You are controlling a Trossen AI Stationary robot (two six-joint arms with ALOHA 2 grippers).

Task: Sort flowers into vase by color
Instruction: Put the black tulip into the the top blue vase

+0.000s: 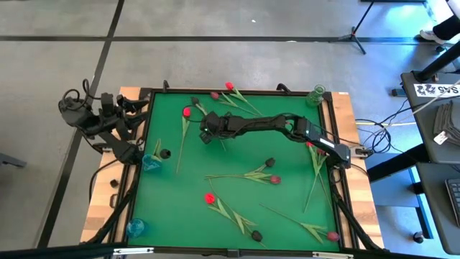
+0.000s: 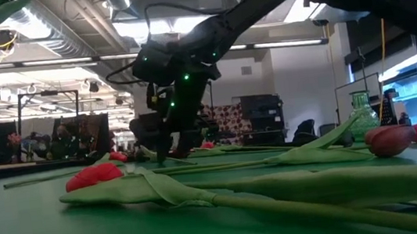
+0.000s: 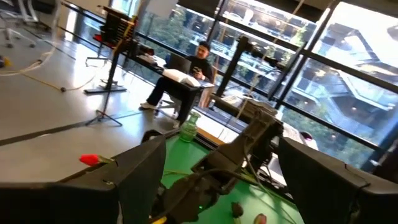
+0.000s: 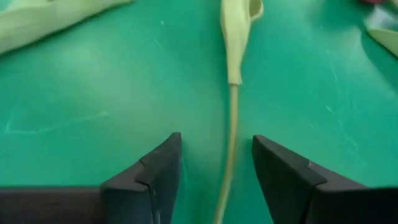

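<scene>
1. The right end effector (image 1: 206, 132) is reached out over the green counter (image 1: 187, 208), low above the mat, toward the far-left part of it.
2. In the right wrist view its two dark fingers (image 4: 149, 177) stand partly apart on either side of a thin pale green stem (image 4: 230, 134); the stem lies flat on the mat between them and neither finger touches it, so nothing is gripped.
3. The left end effector (image 3: 217, 186) is parked off the counter's left edge, fingers spread wide and empty.
4. The flowers (image 1: 244, 175) lie scattered on the counter: red heads near the far edge, at the middle and near the near-right corner, and darker heads at the middle and near the near edge.
5. A green vase (image 1: 315, 96) stands at the far-right corner; a blue vase (image 1: 152, 161) stands at the left edge, and another blue vase (image 1: 136, 228) at the near-left corner.
</scene>
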